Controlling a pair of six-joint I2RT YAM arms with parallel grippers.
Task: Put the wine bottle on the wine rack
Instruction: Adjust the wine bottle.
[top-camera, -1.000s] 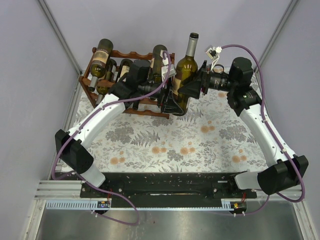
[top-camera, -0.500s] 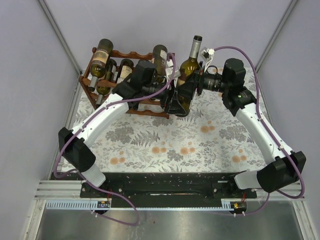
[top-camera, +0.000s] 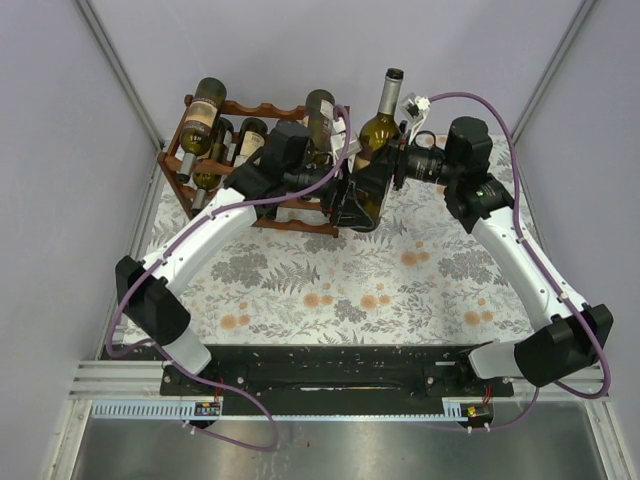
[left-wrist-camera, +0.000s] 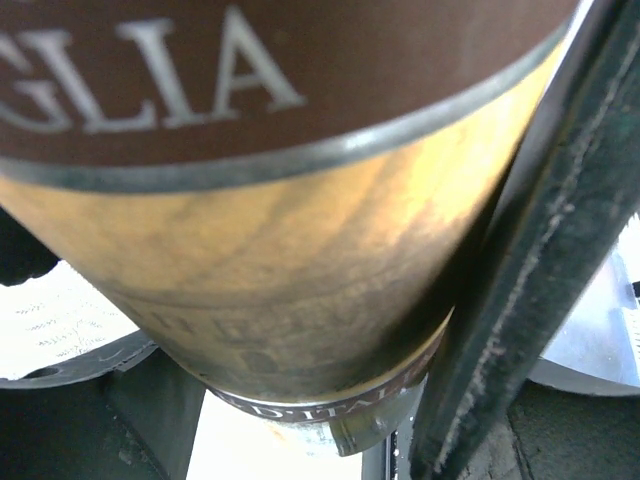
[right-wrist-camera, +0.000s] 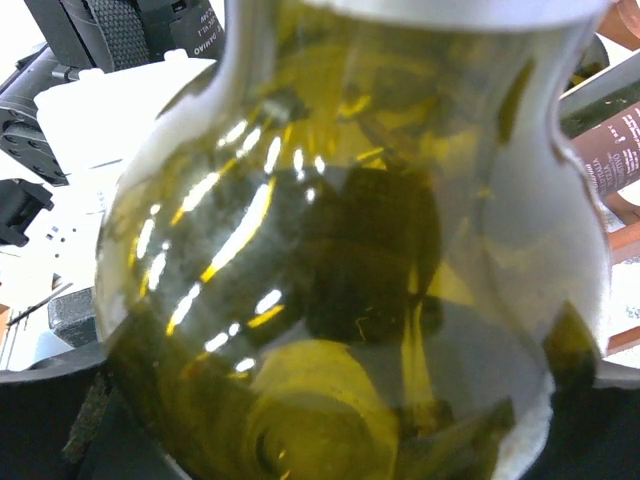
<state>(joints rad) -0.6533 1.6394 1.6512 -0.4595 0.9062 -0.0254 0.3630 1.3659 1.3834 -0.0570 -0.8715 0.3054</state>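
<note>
The wine bottle (top-camera: 377, 140) is green glass with a dark label and stands nearly upright just right of the wine rack (top-camera: 188, 170), neck up and leaning slightly right. My left gripper (top-camera: 349, 205) is shut on its lower body. In the left wrist view the label (left-wrist-camera: 250, 230) fills the frame, with one dark finger (left-wrist-camera: 525, 270) pressed along its right side. My right gripper (top-camera: 384, 172) is shut round the bottle's shoulder from the right. The glass (right-wrist-camera: 350, 260) sits between its fingers (right-wrist-camera: 50, 425). The bottle's base is hidden behind the left gripper.
The reddish-brown rack stands at the back left of the floral mat (top-camera: 380, 280) and holds several lying bottles, such as the bottle (top-camera: 207, 112) on the left and the bottle (top-camera: 318, 112) on the top rail near the held one. Grey walls close in behind and at both sides.
Over the last second the bottle moved a little right, away from the rack, and its neck tipped slightly right. In the last half second almost nothing moved.
</note>
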